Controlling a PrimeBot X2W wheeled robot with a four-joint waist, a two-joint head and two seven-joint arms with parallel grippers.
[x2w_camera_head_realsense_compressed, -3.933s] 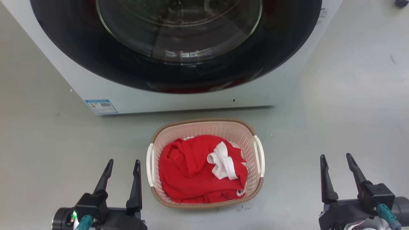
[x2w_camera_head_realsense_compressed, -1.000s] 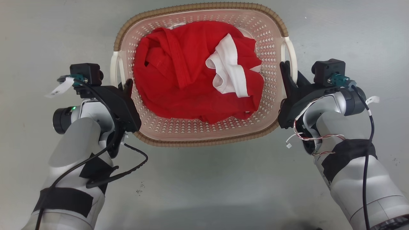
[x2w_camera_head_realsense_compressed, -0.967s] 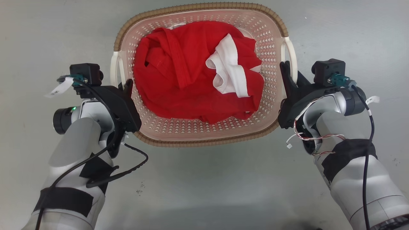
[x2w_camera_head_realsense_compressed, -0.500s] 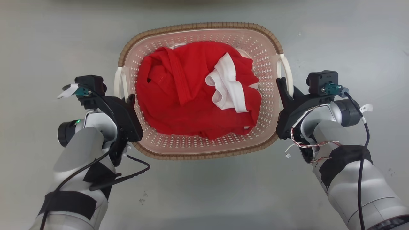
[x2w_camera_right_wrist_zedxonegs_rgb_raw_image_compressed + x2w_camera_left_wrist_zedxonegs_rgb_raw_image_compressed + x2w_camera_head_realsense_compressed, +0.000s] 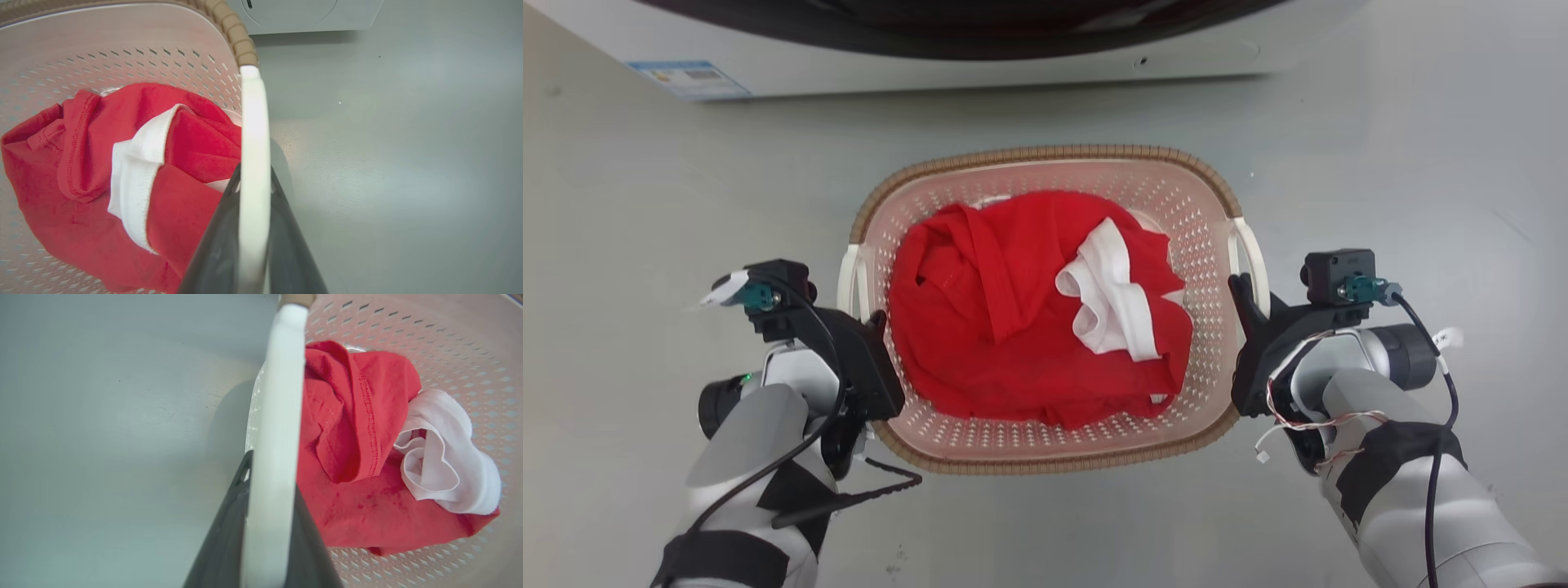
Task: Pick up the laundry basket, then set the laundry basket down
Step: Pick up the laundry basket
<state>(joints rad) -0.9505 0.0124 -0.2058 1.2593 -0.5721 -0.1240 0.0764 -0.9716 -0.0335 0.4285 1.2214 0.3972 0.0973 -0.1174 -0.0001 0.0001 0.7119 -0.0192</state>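
The laundry basket [image 5: 1045, 153] is cream with a brown rim and sits in the middle of the head view, holding a red garment [image 5: 1013, 327] and a white one [image 5: 1107, 302]. My left gripper [image 5: 870, 320] is shut on the basket's left white handle [image 5: 849, 282]. In the left wrist view the dark fingers [image 5: 229, 526] pinch that handle [image 5: 282, 396] from both sides. My right gripper [image 5: 1245, 290] is shut on the right handle [image 5: 1254, 253], which runs up between its fingers [image 5: 216, 245] in the right wrist view. I cannot tell whether the basket is off the floor.
A white washing machine [image 5: 931, 69] stands just beyond the basket, its base along the top of the head view and at the top of the right wrist view [image 5: 306, 16]. Grey floor [image 5: 1405, 163] stretches to the left, to the right and in front of the basket.
The head view has shifted: basket and grippers now sit lower in the picture and look smaller, and the washing machine's base has come in at the top. Both grippers stay on the handles.
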